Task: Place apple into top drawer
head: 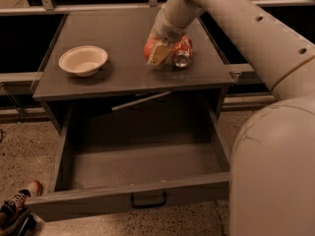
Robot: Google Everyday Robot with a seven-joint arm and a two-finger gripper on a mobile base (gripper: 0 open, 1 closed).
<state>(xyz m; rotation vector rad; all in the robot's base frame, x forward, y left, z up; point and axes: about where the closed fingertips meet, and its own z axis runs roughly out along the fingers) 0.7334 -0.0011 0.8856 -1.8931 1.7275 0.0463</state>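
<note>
The apple (149, 48) is small and red-orange, on the grey tabletop next to the soda can. My gripper (157, 53) comes down from the upper right and is closed around it, with one tan finger (158, 54) across the apple's front. Whether the apple still touches the tabletop is unclear. The top drawer (138, 198) stands pulled out below the tabletop, a wide shallow grey box with a long thin utensil at its back and a black pull handle (147, 200) at the middle of its front panel.
A red-and-silver soda can (182, 52) lies just right of the gripper. A white bowl (82, 60) sits on the left of the tabletop (123, 77). My arm's large body (275, 171) fills the right side. A shoe (15, 205) is on the floor at lower left.
</note>
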